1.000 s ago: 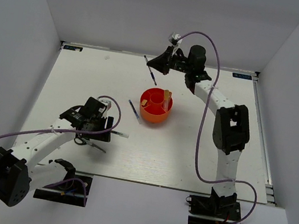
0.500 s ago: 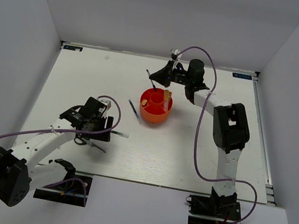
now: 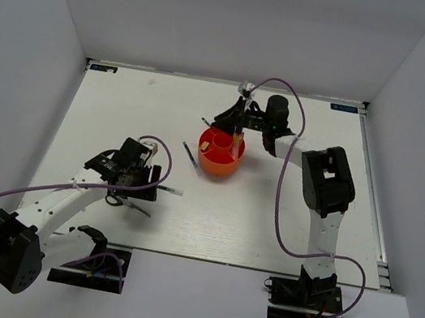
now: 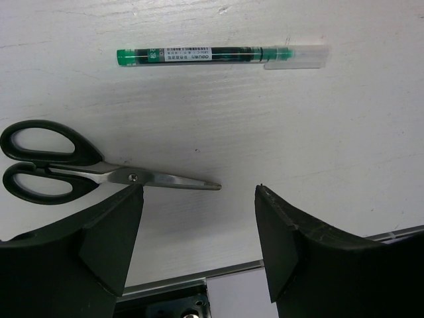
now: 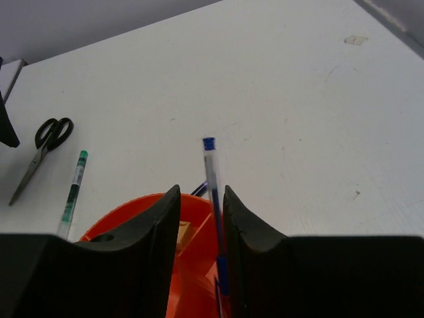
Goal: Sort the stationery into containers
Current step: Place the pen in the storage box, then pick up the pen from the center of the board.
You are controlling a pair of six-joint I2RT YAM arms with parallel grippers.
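The round orange-red tub [image 3: 220, 163] stands mid-table and shows under my right fingers in the right wrist view [image 5: 126, 225]. My right gripper [image 3: 234, 122] hangs over its far rim. Its jaws stand slightly apart [image 5: 201, 193], and a blue pen [image 5: 212, 192] stands between them, leaning on the right finger with its lower end in the tub. The pen's tip sticks out to the left [image 3: 204, 121]. A yellow-orange marker [image 3: 237, 138] stands in the tub. My left gripper [image 4: 197, 192] is open and empty over the black-handled scissors [image 4: 59, 169], near a green pen [image 4: 212, 55].
A second blue pen [image 3: 190, 157] lies on the table just left of the tub. The scissors [image 3: 129, 204] and green pen [image 3: 167, 191] lie by my left gripper, close to the table's near edge. A small pale item [image 3: 205, 147] sits in a tub compartment.
My right gripper has come forward from the back of the table and down over the tub with the blue pen. The left arm has not moved.
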